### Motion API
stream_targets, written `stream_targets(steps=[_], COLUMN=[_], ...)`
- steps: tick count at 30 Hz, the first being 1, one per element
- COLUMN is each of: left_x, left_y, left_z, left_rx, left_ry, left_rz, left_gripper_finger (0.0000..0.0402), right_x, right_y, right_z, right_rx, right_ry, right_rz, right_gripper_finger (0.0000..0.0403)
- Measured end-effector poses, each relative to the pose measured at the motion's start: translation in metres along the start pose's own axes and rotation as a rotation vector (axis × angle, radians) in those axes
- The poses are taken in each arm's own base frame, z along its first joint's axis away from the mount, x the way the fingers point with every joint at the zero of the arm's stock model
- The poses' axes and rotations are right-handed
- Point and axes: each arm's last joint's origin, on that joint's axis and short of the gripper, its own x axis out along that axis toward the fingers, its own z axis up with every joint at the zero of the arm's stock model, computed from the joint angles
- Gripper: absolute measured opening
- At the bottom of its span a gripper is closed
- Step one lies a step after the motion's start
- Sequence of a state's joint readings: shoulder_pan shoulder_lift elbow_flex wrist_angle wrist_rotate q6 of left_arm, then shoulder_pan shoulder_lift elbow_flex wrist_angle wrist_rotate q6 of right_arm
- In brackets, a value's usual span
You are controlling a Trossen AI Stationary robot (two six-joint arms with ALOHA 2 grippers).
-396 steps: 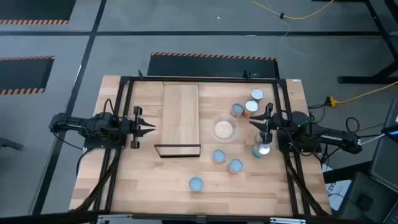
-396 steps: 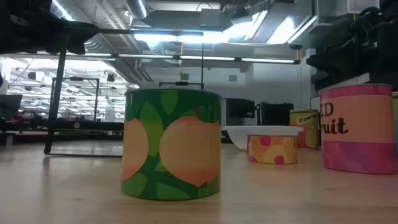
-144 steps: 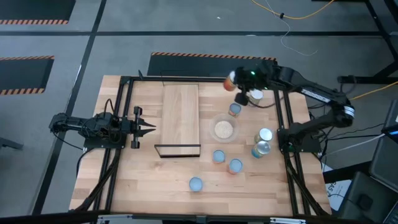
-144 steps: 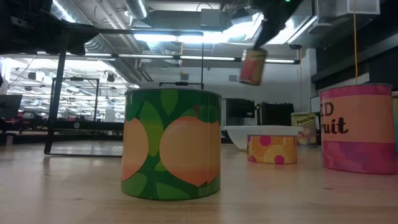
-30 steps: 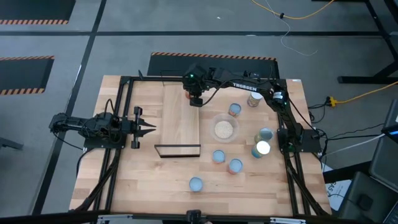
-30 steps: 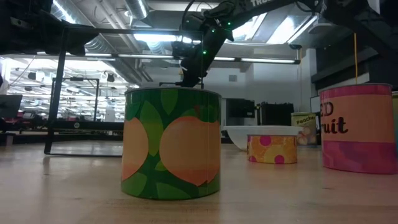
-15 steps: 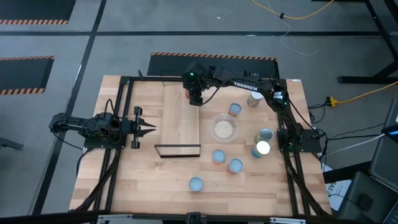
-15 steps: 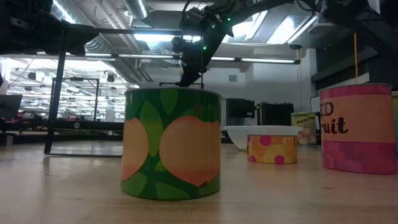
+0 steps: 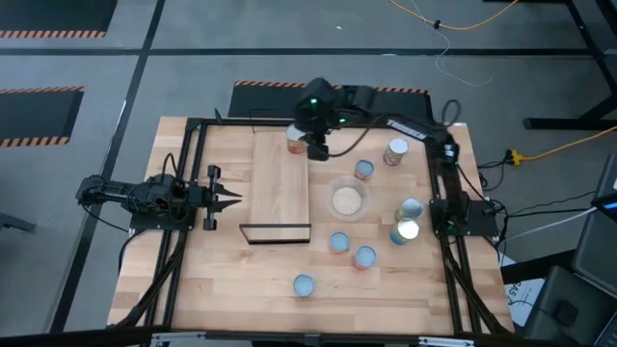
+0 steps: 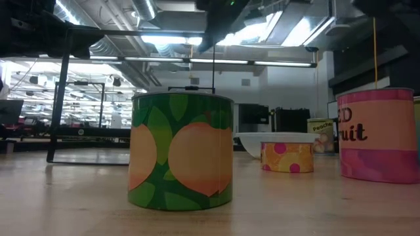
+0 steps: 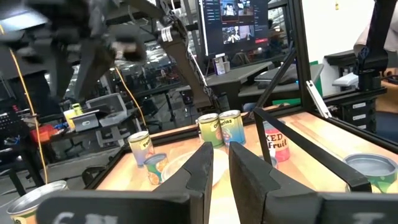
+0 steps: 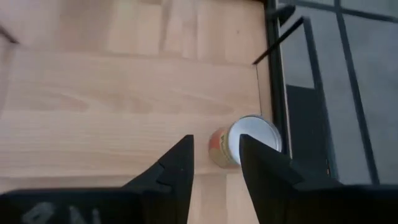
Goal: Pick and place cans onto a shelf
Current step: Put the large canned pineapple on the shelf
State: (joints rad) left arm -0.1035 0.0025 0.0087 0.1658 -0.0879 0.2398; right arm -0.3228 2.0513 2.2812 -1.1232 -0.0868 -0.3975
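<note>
The shelf (image 9: pixel 280 188) is a light-wood board left of the table's middle, with a thin black frame (image 9: pixel 276 232) at its near end. One orange-labelled can (image 9: pixel 295 140) stands upright on its far right corner, also seen in the right wrist view as a silver-topped can (image 12: pixel 245 146). My right gripper (image 9: pixel 316 147) hovers just right of that can, open and holding nothing, its fingers (image 12: pixel 177 165) apart. Several more cans (image 9: pixel 364 171) stand on the table's right half. My left gripper (image 9: pixel 231 200) waits left of the shelf, slightly open and empty.
A clear bowl (image 9: pixel 348 200) with beige contents sits right of the shelf among the cans. Close to the low camera stand a green can (image 10: pixel 182 151) and a pink can (image 10: pixel 377 134). Black rails (image 9: pixel 439 183) run along both table sides.
My right gripper has opened off the can, risen and drifted slightly right. The can stays upright on the shelf's far corner. The left arm has not moved.
</note>
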Motion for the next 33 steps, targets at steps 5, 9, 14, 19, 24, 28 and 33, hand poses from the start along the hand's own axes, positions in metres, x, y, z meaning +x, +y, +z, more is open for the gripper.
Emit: stream_targets(steps=[5,9,14,19,24,28,33], left_x=[0.000,0.000,0.000,0.000,0.000,-0.001,-0.003], left_y=[0.000,0.000,0.000,0.001,0.003,0.006,0.011], left_z=[0.000,0.000,0.000,0.002,0.009,0.014,0.021], left_rx=[0.000,0.000,0.007,0.004,-0.008,-0.014,-0.037], left_ry=[0.000,0.004,0.002,-0.020,-0.092,-0.124,-0.187], left_rz=[0.001,0.003,0.003,0.009,0.040,0.123,0.231], left_gripper_finger=[0.0044,0.0044,0.0044,0.0044,0.0044,0.0048,0.0082], right_x=[-0.037,-0.054,-0.067,-0.088,-0.107,-0.112,-0.108], right_y=[0.012,0.025,0.044,0.065,0.083,0.093,0.102], right_z=[-0.015,-0.039,-0.088,-0.138,-0.177,-0.203,-0.224], right_rx=[0.028,0.036,0.109,0.168,0.231,0.279,0.290], right_ry=[-0.019,-0.033,-0.078,-0.148,-0.245,-0.312,-0.373], right_rz=[0.091,0.115,0.090,0.041,-0.027,-0.077,-0.091], right_gripper_finger=[0.0132,0.0132,0.0132,0.0132,0.0132,0.0132,0.0132])
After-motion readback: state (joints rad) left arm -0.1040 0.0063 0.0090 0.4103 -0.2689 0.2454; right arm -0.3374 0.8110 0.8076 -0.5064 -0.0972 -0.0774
